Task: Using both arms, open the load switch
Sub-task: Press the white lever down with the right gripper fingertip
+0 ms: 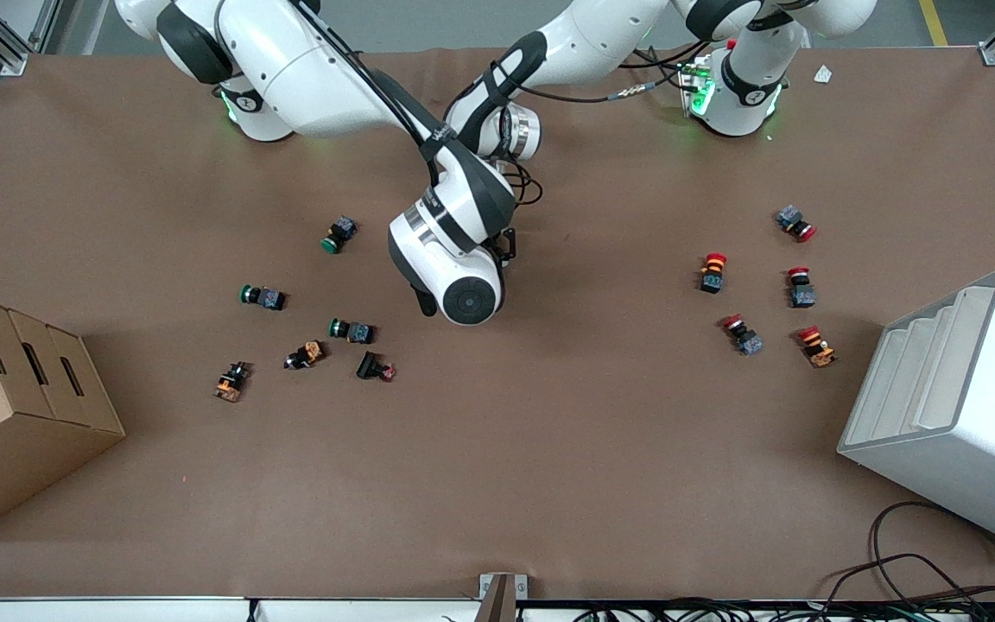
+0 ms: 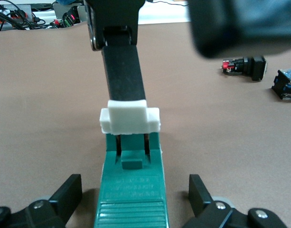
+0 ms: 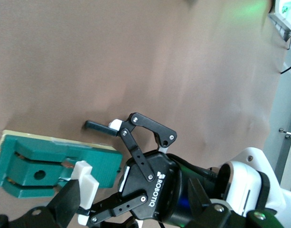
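Both arms meet over the middle of the table, and the right arm's wrist (image 1: 454,259) hides the load switch in the front view. In the left wrist view the dark-green load switch (image 2: 133,190) lies on the brown table between the fingers of my left gripper (image 2: 136,192). That gripper is open, with a gap on each side of the block. The white toggle (image 2: 129,118) stands up from the switch's top. My right gripper (image 3: 133,190) is open. One of its fingers (image 3: 64,204) overlaps the toggle (image 3: 86,183) in the right wrist view, and the left gripper's black body lies between its fingers.
Green, orange and black push buttons (image 1: 351,329) are scattered toward the right arm's end, and red ones (image 1: 712,272) toward the left arm's end. A cardboard box (image 1: 14,406) and a white stepped bin (image 1: 955,406) stand at the table's two ends, nearer the camera.
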Controlling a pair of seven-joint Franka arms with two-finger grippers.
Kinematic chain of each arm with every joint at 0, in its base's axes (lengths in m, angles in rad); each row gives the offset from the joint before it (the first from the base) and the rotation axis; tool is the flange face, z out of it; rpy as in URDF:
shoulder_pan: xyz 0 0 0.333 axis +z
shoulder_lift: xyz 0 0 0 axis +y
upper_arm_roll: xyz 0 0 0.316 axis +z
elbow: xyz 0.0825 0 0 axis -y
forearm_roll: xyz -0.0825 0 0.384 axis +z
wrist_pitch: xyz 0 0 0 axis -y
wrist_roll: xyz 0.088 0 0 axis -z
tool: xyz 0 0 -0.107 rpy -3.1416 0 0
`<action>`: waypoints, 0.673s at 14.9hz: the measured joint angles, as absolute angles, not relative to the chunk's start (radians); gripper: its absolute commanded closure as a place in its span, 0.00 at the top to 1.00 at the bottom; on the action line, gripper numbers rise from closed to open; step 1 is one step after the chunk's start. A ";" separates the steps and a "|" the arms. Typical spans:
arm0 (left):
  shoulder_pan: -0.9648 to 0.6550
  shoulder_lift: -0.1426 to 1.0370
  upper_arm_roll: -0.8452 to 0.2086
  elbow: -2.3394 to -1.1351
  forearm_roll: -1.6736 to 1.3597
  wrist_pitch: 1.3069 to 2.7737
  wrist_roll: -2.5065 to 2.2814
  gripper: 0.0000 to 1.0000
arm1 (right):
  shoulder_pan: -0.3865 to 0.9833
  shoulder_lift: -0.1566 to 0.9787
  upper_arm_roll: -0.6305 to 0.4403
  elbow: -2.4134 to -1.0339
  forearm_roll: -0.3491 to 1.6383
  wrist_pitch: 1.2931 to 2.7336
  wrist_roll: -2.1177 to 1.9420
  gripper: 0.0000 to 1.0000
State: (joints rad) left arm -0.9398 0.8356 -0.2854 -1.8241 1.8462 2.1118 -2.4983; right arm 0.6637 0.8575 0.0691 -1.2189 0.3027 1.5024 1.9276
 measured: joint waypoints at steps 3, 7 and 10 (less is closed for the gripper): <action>-0.943 0.832 -0.286 -1.831 1.846 2.110 -2.500 0.99 | 0.665 0.858 0.076 -1.220 0.303 1.496 1.923 1.00; -0.946 0.828 -0.292 -1.842 1.846 2.100 -2.502 0.99 | 0.668 0.864 0.078 -1.236 0.303 1.495 1.917 1.00; -0.952 0.828 -0.294 -1.848 1.846 2.085 -2.508 0.99 | 0.670 0.866 0.079 -1.247 0.303 1.496 1.916 1.00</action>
State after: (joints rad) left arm -0.9520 0.8275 -0.2942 -1.8478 1.8462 2.0851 -2.5079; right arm 0.6697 0.8660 0.0794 -1.2465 0.3028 1.4963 1.9155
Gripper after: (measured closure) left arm 0.004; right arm 0.000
